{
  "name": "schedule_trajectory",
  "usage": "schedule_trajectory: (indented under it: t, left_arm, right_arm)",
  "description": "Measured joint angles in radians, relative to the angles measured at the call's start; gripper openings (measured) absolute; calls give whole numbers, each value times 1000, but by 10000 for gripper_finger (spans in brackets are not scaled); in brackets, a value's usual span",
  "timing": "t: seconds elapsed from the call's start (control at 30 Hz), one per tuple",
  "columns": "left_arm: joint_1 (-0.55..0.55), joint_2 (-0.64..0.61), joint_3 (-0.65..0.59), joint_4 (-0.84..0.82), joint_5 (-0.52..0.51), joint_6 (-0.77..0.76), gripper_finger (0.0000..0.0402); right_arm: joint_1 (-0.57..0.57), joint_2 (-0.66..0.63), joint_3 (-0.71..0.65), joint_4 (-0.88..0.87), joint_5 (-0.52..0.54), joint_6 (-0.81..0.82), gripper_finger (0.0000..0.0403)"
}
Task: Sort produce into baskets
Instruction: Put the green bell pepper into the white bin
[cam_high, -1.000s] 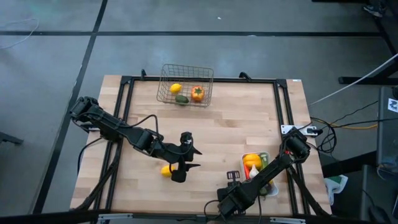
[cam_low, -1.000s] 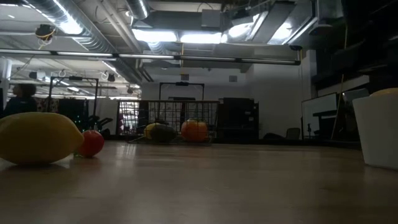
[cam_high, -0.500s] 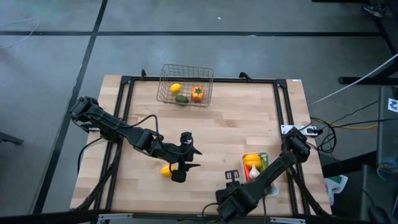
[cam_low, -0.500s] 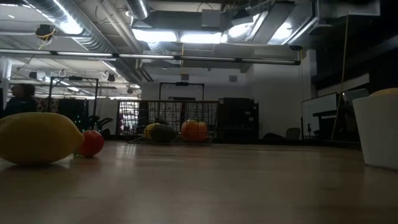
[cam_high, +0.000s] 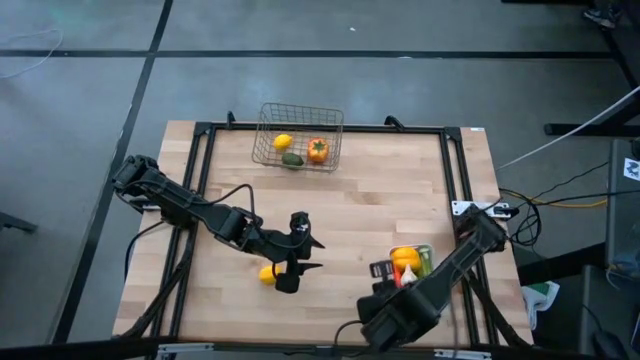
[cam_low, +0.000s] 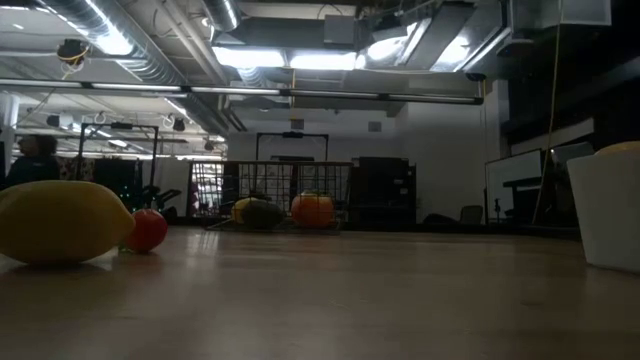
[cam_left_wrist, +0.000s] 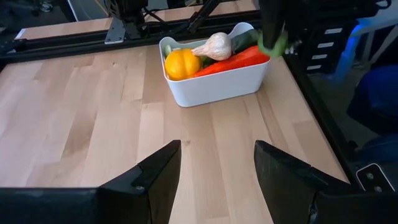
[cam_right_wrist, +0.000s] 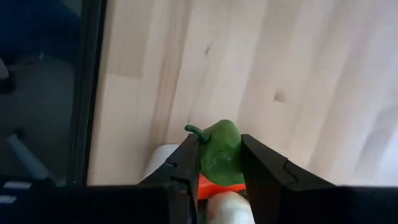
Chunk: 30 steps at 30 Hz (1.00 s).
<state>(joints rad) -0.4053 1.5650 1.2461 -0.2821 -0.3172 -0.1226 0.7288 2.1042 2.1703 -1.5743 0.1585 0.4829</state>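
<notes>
The white tray (cam_high: 424, 250) at the near right holds a yellow pepper (cam_left_wrist: 181, 63), a white garlic (cam_left_wrist: 214, 45), an orange carrot (cam_left_wrist: 239, 57) and a green cucumber (cam_left_wrist: 244, 38). My right gripper (cam_high: 383, 270) is shut on a green vegetable with a short stem (cam_right_wrist: 221, 146) over the tray's edge. The wire basket (cam_high: 298, 138) at the far side holds a lemon (cam_high: 283, 142), a dark green piece (cam_high: 292, 159) and an orange tomato (cam_high: 317, 150). My left gripper (cam_high: 312, 255) is open and empty at mid-table, beside a lemon (cam_high: 267, 273) that lies on the wood. My right gripper pinches the green vegetable's two sides (cam_right_wrist: 231, 142) between its two fingers, just behind the stem end (cam_right_wrist: 194, 130). The vegetable is lifted clear, above the tray's rim (cam_right_wrist: 160, 155); it also shows in the left wrist view (cam_left_wrist: 273, 43).
A small red fruit (cam_low: 148, 230) lies on the table behind the near lemon (cam_low: 60, 220) in the low view. Black rails (cam_high: 455, 170) frame the tabletop. Bare wood lies between the basket and the tray.
My right gripper has lifted the green vegetable almost straight up from the tray. My left arm has kept still.
</notes>
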Motion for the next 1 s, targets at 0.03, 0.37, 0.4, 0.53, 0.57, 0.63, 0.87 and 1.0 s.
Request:
schedule_trajectory:
  t: [0.03,0.37,0.4,0.53,0.57,0.63,0.87,1.0]
  left_arm:
    - [0,0,0,0,0,0,200]
    - [17,0,0,1,0,-6,200]
    - [20,0,0,1,0,-6,200]
    - [29,0,0,1,0,-7,200]
    - [31,0,0,1,0,-7,200]
    - [34,0,0,1,0,-6,200]
    - [34,0,0,1,0,-7,200]
    - [34,0,0,1,0,-8,200]
  right_arm:
    - [0,-23,-10,6,19,-1,92]
    - [5,-368,-362,7,129,171,92]
    - [5,-404,-416,12,129,203,92]
    - [5,-529,-622,73,89,318,92]
    - [5,-555,-663,101,75,333,92]
    - [5,-602,-736,156,59,353,92]
    - [13,-665,-924,229,-26,396,92]
    - [48,-665,-1008,292,-62,403,92]
